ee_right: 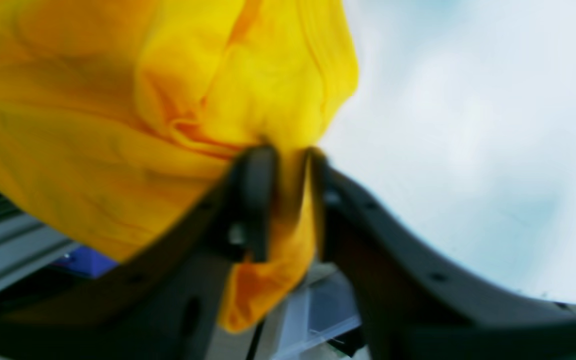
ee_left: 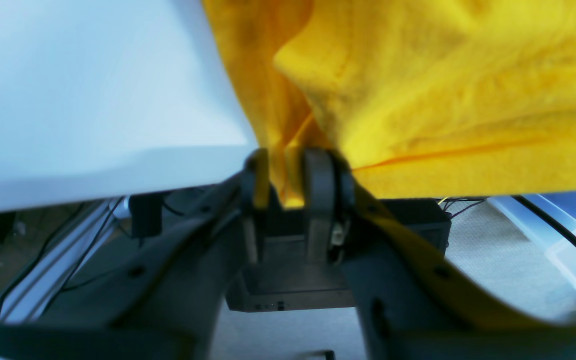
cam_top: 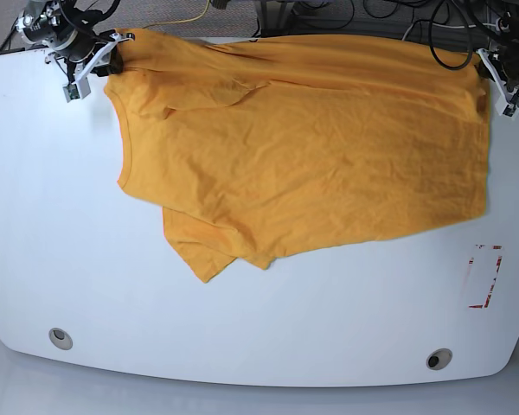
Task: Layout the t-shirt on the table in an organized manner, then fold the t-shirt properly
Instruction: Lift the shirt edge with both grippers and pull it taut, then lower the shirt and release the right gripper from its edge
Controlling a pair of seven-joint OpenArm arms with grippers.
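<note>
One t-shirt (cam_top: 311, 147) lies spread across the far half of one table (cam_top: 259, 337), a sleeve folded toward 7 o'clock. Two grippers are engaged. The right gripper (cam_top: 112, 59), at 10 o'clock, is clamped on a shirt corner. The left gripper (cam_top: 489, 73), at 2 o'clock, pinches the opposite corner. Table markings: two grommet holes (cam_top: 60, 337), one red outline (cam_top: 486, 277).

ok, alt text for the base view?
An orange-yellow t-shirt lies spread across the far half of a white table. The right gripper and left gripper each pinch a far corner. One sleeve is folded under near the middle.
</note>
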